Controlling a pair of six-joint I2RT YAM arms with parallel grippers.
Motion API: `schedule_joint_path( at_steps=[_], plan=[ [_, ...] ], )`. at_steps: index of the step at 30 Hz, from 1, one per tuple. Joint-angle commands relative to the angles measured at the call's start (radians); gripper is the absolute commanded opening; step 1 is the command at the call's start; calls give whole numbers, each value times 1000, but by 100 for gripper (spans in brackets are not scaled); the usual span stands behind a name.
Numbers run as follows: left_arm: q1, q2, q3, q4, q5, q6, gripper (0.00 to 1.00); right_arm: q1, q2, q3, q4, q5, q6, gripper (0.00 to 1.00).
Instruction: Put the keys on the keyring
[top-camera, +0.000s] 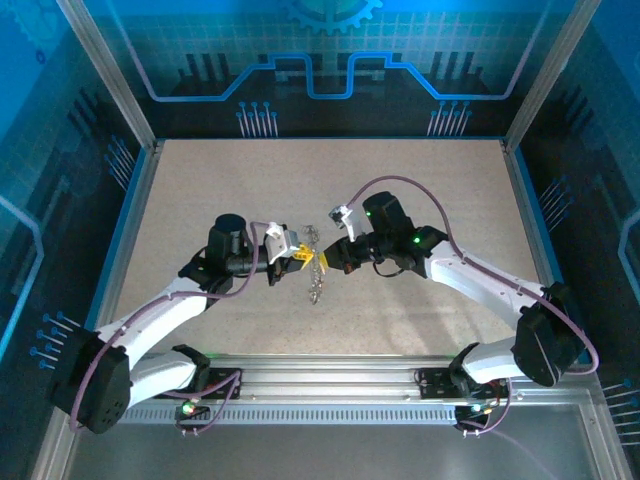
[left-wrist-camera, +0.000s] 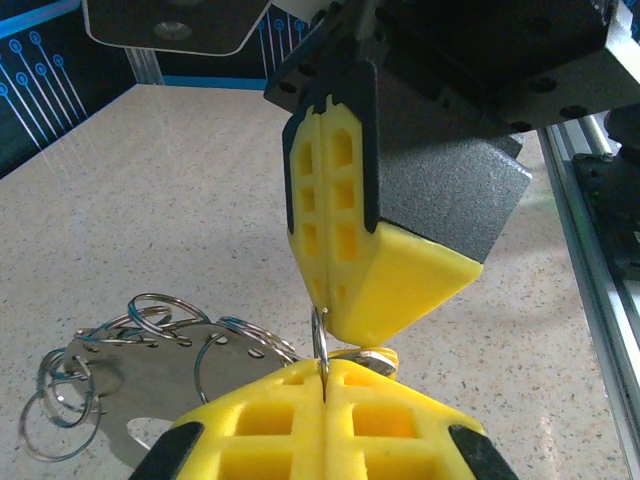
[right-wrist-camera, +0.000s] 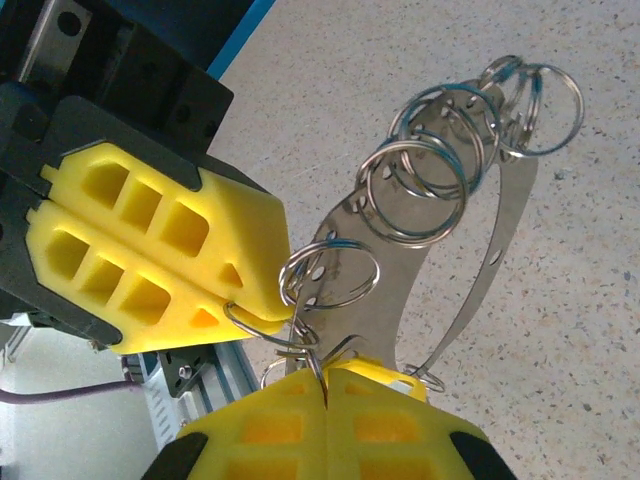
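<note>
Claws first, from above: my left claw (top-camera: 300, 258) and my right claw (top-camera: 330, 248) meet tip to tip over the middle of the surface (top-camera: 420, 180). Both are closed, and a bunch of metal rings (top-camera: 316, 278) trails from between them. Through my left wrist, the left claw (left-wrist-camera: 325, 382) is clamped tight on the thin wire of the keyring (left-wrist-camera: 321, 345). The right claw (left-wrist-camera: 325, 300) comes down shut onto the same spot, and a holed metal plate (left-wrist-camera: 150, 390) sits behind. Through my right wrist, the right claw (right-wrist-camera: 325, 385) pinches ring wire too, just beside the left claw (right-wrist-camera: 248, 305). A small yellow bit (left-wrist-camera: 368, 356) by my pads may be one of the keys; I cannot tell. I judge the threading under way, with no key visibly on the ring yet.
</note>
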Motion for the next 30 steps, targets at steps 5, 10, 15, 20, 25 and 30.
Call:
schedule_joint_path(
  at_steps=[5,10,15,20,25,30],
  plan=[
    [-16,-5,-13,104,41,-28,0,-46,8,8,10,-9,59,0],
    [-16,0,-41,200,44,-86,0,-72,-26,-27,44,-96,32,24],
    [-16,11,-54,280,71,-142,0,-117,-75,-46,36,-125,-9,30],
    [-16,33,-50,351,84,-205,0,-138,-124,-25,-33,-112,-143,35],
    [-16,54,-43,387,110,-233,0,-131,-190,-36,-31,-40,-330,40],
    [-16,78,-37,406,151,-233,0,-88,-265,-108,81,12,-620,38]
  ],
)
